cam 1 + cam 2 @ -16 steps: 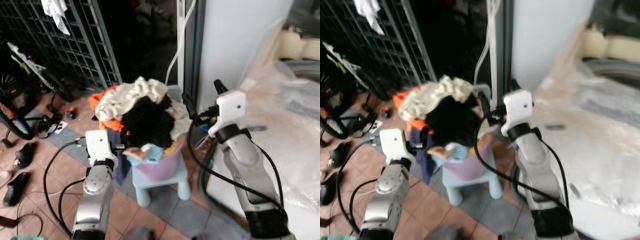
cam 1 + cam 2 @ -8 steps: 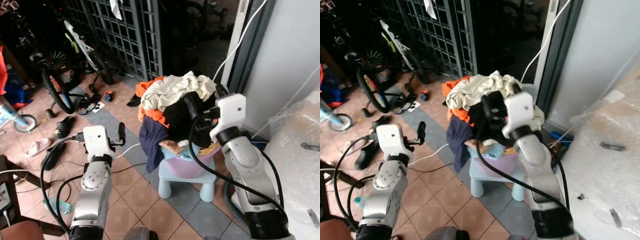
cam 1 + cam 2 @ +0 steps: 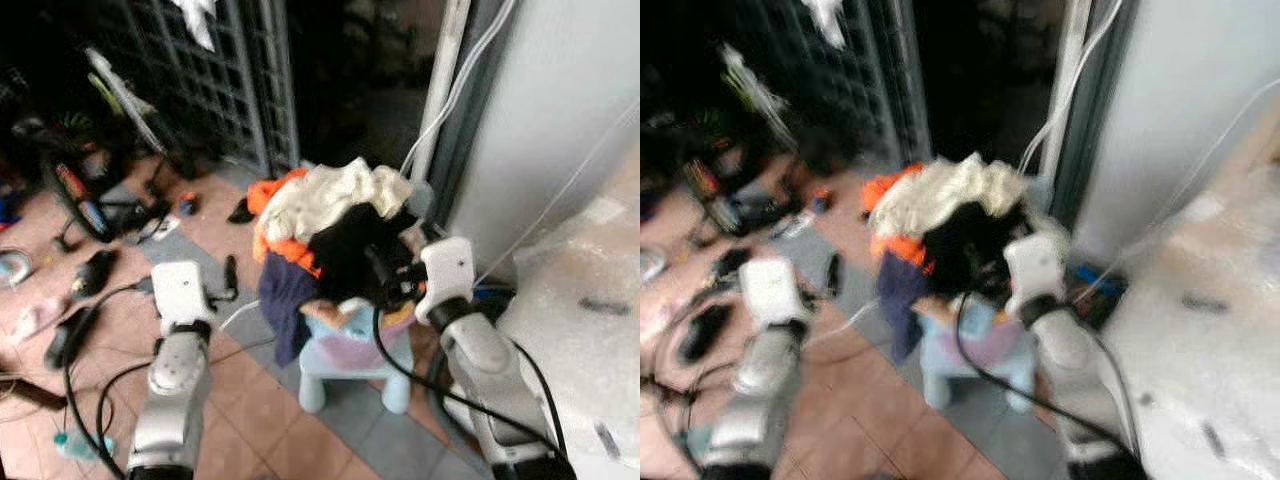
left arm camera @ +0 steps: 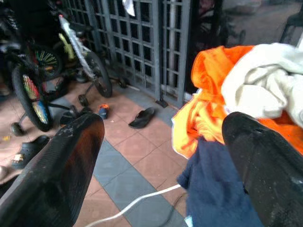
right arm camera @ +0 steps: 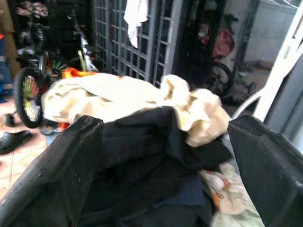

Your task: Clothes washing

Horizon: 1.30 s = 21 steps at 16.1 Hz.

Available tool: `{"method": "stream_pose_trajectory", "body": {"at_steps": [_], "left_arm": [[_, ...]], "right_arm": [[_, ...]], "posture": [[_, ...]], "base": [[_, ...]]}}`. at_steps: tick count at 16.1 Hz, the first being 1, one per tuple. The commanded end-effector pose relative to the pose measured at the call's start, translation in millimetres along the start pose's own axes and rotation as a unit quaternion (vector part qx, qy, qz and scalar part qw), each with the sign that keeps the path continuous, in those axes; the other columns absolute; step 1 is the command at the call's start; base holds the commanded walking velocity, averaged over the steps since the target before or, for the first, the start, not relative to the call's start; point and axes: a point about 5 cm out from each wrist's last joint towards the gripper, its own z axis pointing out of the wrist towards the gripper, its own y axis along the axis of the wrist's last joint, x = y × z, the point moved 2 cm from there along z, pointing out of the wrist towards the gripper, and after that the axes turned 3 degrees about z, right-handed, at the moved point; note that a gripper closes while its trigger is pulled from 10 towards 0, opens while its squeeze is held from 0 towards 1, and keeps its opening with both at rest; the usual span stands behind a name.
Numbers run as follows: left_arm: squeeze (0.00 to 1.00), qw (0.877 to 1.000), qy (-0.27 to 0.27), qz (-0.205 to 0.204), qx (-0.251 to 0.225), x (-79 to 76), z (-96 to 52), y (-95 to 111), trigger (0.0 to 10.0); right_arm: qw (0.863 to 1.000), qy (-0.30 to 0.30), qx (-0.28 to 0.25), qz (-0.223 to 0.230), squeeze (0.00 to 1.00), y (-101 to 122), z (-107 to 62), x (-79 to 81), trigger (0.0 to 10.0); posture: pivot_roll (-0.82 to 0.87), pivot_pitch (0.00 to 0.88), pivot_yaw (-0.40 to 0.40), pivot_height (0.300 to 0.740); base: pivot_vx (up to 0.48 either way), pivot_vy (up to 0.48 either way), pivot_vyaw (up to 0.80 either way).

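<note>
Laundry pile (image 3: 335, 225) heaps over a pink basin (image 3: 350, 345) on a pale blue stool (image 3: 345, 370). Left end effector (image 3: 230, 277) hangs wide open beside it, holding nothing; right end effector (image 3: 385, 275), wide open, reaches the black garment (image 5: 142, 156).

No words, numbers, brands or signs to read anywhere here.
</note>
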Motion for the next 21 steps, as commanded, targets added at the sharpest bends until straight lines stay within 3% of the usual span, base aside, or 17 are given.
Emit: {"method": "stream_pose_trajectory", "body": {"at_steps": [1, 4, 5, 7, 8, 9, 10, 12, 17, 21], "left_arm": [[0.0, 1.0, -0.002, -0.002, -0.019, -2.0, 0.8, 8.7, 10.0], [0.0, 1.0, 0.001, -0.003, -0.016, -1.5, -0.3, 7.5, 10.0], [0.0, 1.0, 0.012, -0.001, -0.009, 0.8, -1.4, 5.0, 10.0], [0.0, 1.0, 0.022, 0.002, -0.009, 3.9, -2.2, 4.9, 10.0], [0.0, 1.0, 0.023, 0.003, -0.008, 4.1, -2.4, 4.8, 10.0], [0.0, 1.0, 0.022, 0.003, -0.007, 3.5, -2.5, 4.7, 10.0], [0.0, 1.0, 0.02, 0.002, -0.008, 2.6, -2.5, 5.0, 10.0], [0.0, 1.0, 0.028, 0.002, 0.0, 2.8, -1.7, 3.9, 10.0], [0.0, 0.999, 0.031, 0.013, -0.015, 9.0, -1.8, 10.9, 10.0], [0.0, 1.0, 0.016, 0.01, -0.023, 3.2, -4.2, 12.9, 10.0]], "right_arm": [[0.999, -0.008, 0.031, -0.004, 0.0, -12.3, -7.3, -8.3, 10.0], [0.998, -0.032, 0.051, -0.029, 0.0, -23.9, -18.5, -10.5, 10.0], [0.995, -0.072, 0.043, -0.055, 0.0, -27.0, -25.6, -5.9, 10.0], [0.994, -0.051, 0.062, -0.077, 0.0, -33.4, -34.2, 8.9, 10.0], [0.996, -0.063, 0.058, -0.004, 0.0, -32.7, -37.5, 2.9, 10.0], [0.995, -0.083, 0.06, 0.018, 0.0, -33.9, -38.9, -7.9, 10.0], [0.995, -0.074, 0.068, -0.02, 0.0, -35.4, -37.5, -7.3, 10.0], [0.994, -0.072, 0.067, 0.037, 0.0, -31.1, -26.6, 0.6, 10.0], [0.998, -0.027, 0.051, 0.032, 0.0, -17.2, -6.2, 7.2, 10.0], [0.998, -0.055, 0.011, -0.003, 0.0, 8.2, 22.9, -16.9, 10.0]], "posture": [[-0.07, 0.0, 0.11, 0.74], [-0.07, 0.0, 0.103, 0.74], [-0.06, 0.0, 0.104, 0.74], [-0.07, 0.0, 0.106, 0.74], [-0.07, 0.0, 0.113, 0.74], [-0.07, 0.0, 0.112, 0.74], [-0.07, 0.0, 0.112, 0.74], [-0.07, 0.0, 0.1, 0.74], [-0.04, 0.0, 0.098, 0.74], [-0.04, 0.0, 0.101, 0.74]], "base": [[0.401, 0.0, 0.0], [0.341, 0.0, 0.0], [0.0, 0.0, 0.0], [0.0, 0.0, 0.0], [0.0, 0.0, 0.0], [0.0, 0.0, 0.0], [0.0, 0.0, 0.0], [0.0, 0.15, 0.0], [0.0, 0.37, 0.0], [0.0, 0.0, 0.0]]}}
